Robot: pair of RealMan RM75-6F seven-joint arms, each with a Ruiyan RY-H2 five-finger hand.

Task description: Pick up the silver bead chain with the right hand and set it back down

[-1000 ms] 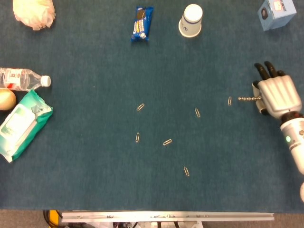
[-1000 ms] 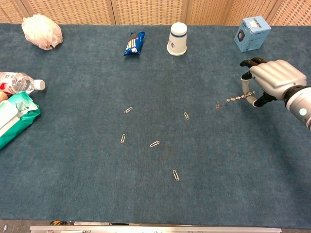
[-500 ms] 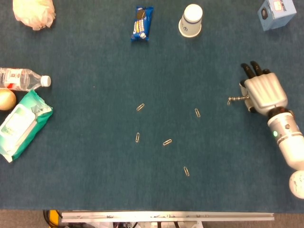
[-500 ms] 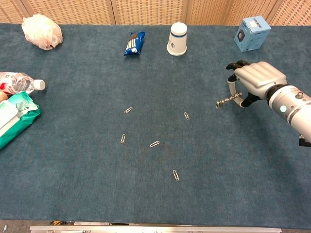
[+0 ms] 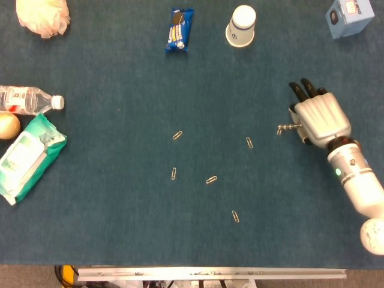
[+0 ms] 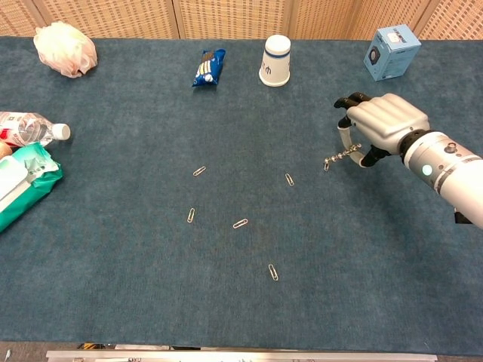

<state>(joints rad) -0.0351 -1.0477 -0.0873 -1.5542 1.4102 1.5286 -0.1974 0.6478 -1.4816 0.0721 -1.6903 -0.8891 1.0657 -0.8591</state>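
My right hand (image 5: 319, 119) (image 6: 382, 127) hovers at the right side of the blue table, palm down, fingers curled. It pinches the silver bead chain (image 5: 287, 127) (image 6: 339, 157), a short stretch of which pokes out to the left from under the thumb. The chain's free end lies close to a paperclip (image 5: 249, 143) (image 6: 289, 179). Whether the chain touches the cloth I cannot tell. My left hand shows in neither view.
Several paperclips (image 5: 211, 179) are scattered mid-table. At the back stand a white paper cup (image 5: 241, 26), a blue snack packet (image 5: 179, 29) and a blue box (image 5: 349, 15). A bottle (image 5: 27, 99), a wipes pack (image 5: 27, 155) and a plastic bag (image 5: 42, 15) sit at the left.
My right hand has moved left across the table, carrying the chain with it; the chain's free end is now nearer the paperclips.
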